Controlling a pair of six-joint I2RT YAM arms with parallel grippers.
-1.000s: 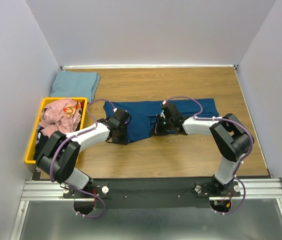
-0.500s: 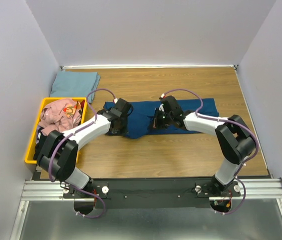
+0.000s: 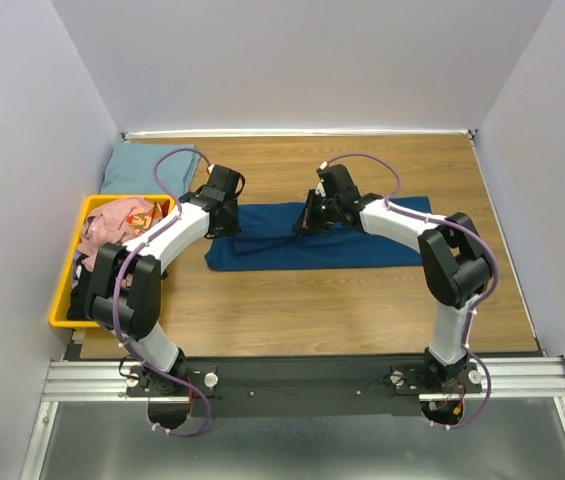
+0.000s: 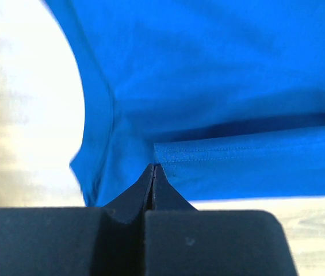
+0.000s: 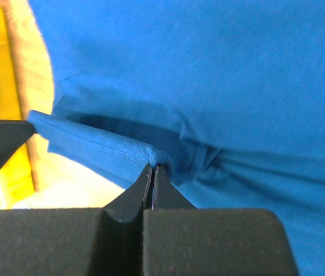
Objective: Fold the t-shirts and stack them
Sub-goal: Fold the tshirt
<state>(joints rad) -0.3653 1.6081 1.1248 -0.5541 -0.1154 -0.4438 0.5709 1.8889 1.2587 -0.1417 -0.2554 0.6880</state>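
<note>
A dark navy t-shirt (image 3: 332,240) lies as a long strip across the middle of the table. My left gripper (image 3: 226,222) is shut on its hem near the strip's left end; in the left wrist view the tips (image 4: 153,167) pinch the stitched edge of the blue cloth (image 4: 220,69). My right gripper (image 3: 308,222) is shut on the same hem further right; in the right wrist view the tips (image 5: 152,168) hold a raised fold of the shirt (image 5: 237,86). A pale grey-blue t-shirt (image 3: 147,165) lies folded at the back left.
A yellow bin (image 3: 59,300) stands at the left edge, holding a crumpled pink shirt (image 3: 112,228) and dark cloth (image 3: 87,290). The bin (image 5: 1,86) also shows at the left of the right wrist view. Grey walls close in three sides.
Both grippers moved toward the back of the table, carrying the navy shirt's near edge up and over. The left gripper's jaws closed fully on the hem.
</note>
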